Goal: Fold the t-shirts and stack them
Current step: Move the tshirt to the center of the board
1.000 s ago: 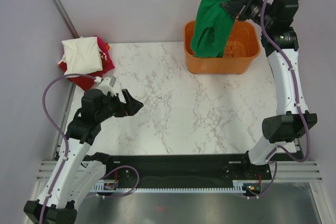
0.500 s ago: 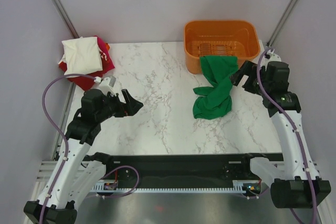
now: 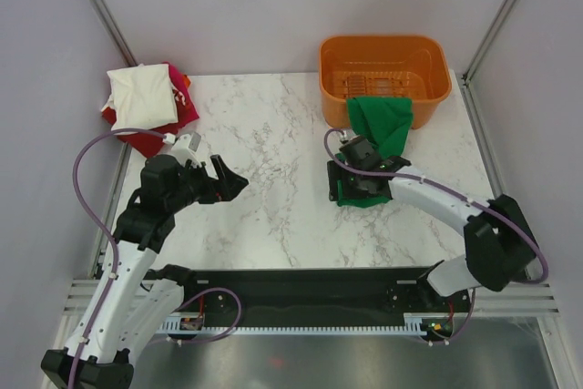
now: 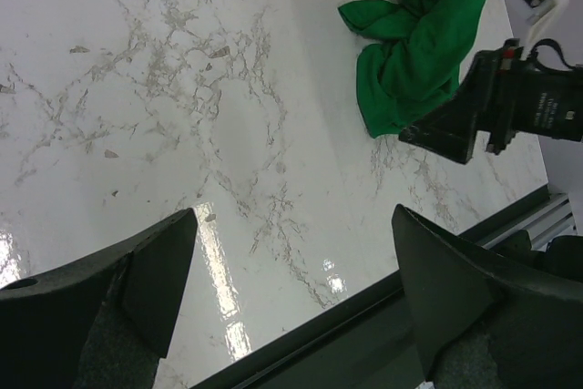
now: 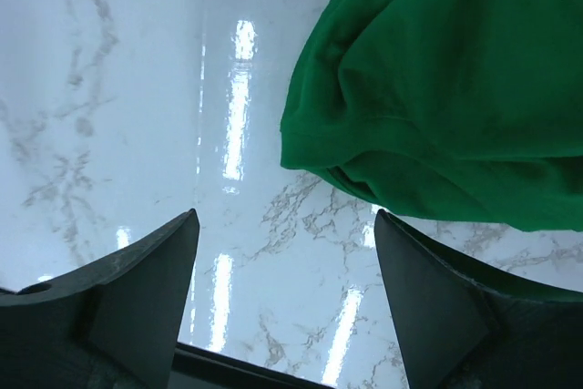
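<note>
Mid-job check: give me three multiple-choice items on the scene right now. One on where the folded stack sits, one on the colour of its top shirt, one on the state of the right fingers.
1. Where is the stack of folded t-shirts?
A. at the far left corner of the table
B. at its near edge, between the arm bases
C. at its near right corner

2. What colour is the top shirt of that stack?
A. red
B. green
C. cream-white

3. How are the fingers of the right gripper?
A. shut on the green t-shirt
B. open, holding nothing
C. out of view

Answers:
1 A: the top view shows the stack at the far left corner.
2 C: the cream-white shirt lies over the red one.
3 B: the right wrist view shows the fingers spread, with the green t-shirt ahead of them, ungripped.
</note>
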Controlling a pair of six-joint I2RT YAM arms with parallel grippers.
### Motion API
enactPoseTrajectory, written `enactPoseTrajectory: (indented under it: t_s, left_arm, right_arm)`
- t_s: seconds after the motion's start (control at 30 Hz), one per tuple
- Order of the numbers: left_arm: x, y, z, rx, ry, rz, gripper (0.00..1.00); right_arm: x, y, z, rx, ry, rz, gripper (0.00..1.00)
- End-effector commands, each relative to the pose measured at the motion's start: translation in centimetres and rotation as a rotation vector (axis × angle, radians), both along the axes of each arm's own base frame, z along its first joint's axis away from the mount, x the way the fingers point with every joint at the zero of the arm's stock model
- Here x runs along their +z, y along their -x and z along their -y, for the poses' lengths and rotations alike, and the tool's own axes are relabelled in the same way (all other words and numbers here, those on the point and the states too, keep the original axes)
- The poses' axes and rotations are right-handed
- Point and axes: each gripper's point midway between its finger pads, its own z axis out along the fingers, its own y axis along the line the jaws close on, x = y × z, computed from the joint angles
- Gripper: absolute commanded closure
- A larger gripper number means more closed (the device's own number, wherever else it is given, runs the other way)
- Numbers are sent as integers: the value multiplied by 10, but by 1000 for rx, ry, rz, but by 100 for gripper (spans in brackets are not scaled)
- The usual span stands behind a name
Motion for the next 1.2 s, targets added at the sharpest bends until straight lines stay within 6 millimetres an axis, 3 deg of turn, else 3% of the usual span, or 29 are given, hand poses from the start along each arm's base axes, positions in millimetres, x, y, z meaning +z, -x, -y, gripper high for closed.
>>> enactPoseTrajectory:
  t_s: [0.0,0.07,0.2,0.3,0.37,0.4,0.43,0.53,0.57,0.63,0.67,0.73,0.77,0.8,0.87,0.9,0.93,1.03,1.07,1.13,1.17]
  left_arm:
    - [4,-3,-3,1,-24,37,5]
    - [5,-2,-2,-3,-22,38,5]
    - [6,-1,-2,-3,-21,43,5]
    - [6,-1,-2,-3,-20,44,5]
    - [6,-1,-3,0,-22,43,5]
    - [6,-1,-3,-2,-21,44,5]
    - [7,-1,-3,1,-21,46,5]
    - [7,-1,-4,7,-24,48,5]
    - [7,-1,-5,11,-25,48,6]
    - [7,-1,-4,8,-25,48,6]
    - [7,-1,-3,-1,-21,46,7]
    - [1,-2,0,-7,-22,17,7]
    - [-2,-3,1,-4,-23,1,8]
    - [-6,-2,4,-10,-33,-12,9]
    - [-12,-3,11,-30,-48,-37,11]
    - [-13,-4,11,-30,-57,-42,11]
    - [-14,-4,11,-33,-65,-47,11]
    - [-13,-2,6,-19,-85,-41,11]
    - [-11,-1,5,-25,-92,-35,11]
    - [-4,2,3,-23,-101,-16,11]
    - [-4,7,-1,-21,-115,-12,11]
  right_arm:
    - [-8,-30,-10,-51,92,74,15]
    - [-9,-38,-19,-37,122,90,17]
    - [-34,-47,-26,-19,177,57,28]
    - [-55,-43,-30,7,214,23,31]
    - [-68,-38,-33,31,239,-1,43]
    - [-71,-34,-31,40,249,-11,58]
    - [-71,-32,-28,37,254,-15,66]
    - [-64,-17,-11,28,280,-13,90]
    - [-49,-14,-7,23,261,7,97]
    - [-38,12,13,-2,277,-39,100]
    - [-6,19,16,-31,205,24,100]
    - [6,48,37,-69,176,11,100]
    - [32,59,40,-111,72,59,98]
    - [32,76,52,-129,82,26,46]
    - [48,90,60,-177,18,33,8]
    - [51,98,65,-185,24,16,2]
    - [55,99,65,-187,13,23,2]
    - [66,87,58,-176,-2,70,2]
    - [61,79,52,-158,32,53,2]
    - [69,57,34,-103,57,99,2]
    - [54,46,26,-85,124,67,2]
